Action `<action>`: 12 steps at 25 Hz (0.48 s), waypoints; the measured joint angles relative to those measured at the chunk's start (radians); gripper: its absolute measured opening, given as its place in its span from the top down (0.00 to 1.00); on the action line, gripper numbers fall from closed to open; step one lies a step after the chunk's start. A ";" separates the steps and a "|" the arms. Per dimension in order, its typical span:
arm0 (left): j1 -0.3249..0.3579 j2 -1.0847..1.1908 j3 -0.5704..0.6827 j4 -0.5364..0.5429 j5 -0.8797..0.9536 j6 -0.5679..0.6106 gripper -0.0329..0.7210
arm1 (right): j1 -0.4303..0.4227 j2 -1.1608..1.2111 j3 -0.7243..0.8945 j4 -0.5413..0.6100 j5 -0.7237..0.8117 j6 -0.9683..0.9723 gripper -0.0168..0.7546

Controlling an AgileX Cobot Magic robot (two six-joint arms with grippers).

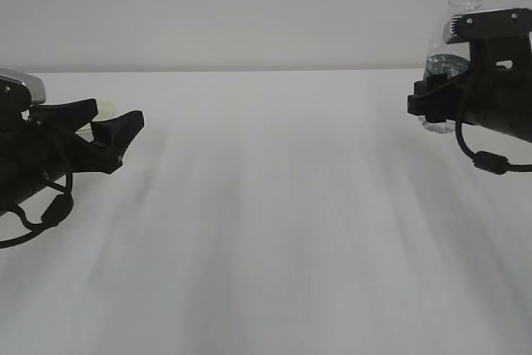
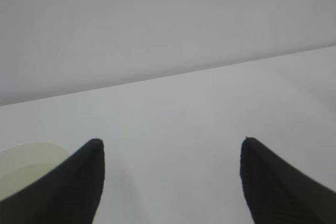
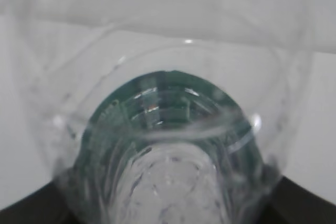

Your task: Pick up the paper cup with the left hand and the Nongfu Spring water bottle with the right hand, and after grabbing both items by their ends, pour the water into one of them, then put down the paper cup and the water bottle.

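While the bottle stands between the right jaws, the paper cup [image 2: 26, 169] sits outside the left ones: in the left wrist view only its cream inside and rolled rim show, low at the frame's edge, beside the near fingertip rather than between the two. Exterior view gives a pale sliver of it [image 1: 105, 109] tucked against the left hand [image 1: 104, 126]. Left jaws spread wide, nothing held; cup resting on the table [image 1: 274, 205], as far as can be told.

Nongfu Spring water bottle [image 1: 449, 47] upright at far right, open neck topmost, no cap. Right hand [image 1: 432, 97] grips it low on the body, jaws closed onto the plastic. Judgement: the low hold keeps the neck free for tipping.

Right wrist view looks along the ribbed body [image 3: 168, 145]; dark green band visible, water [image 3: 173, 182] glinting inside. Whether the base touches the table cannot be told.

Writing: none legible. Green label shows as colour only in both views; lettering too blurred to read.

Hands well apart, bare white table between.
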 joint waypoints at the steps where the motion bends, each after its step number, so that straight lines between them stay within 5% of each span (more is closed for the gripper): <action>1: -0.002 0.000 0.000 0.000 0.000 0.000 0.19 | 0.000 0.010 0.000 0.000 0.000 0.000 0.41; 12: -0.002 -0.001 0.000 -0.002 0.000 0.000 0.20 | 0.000 0.131 0.000 0.001 -0.125 0.002 0.41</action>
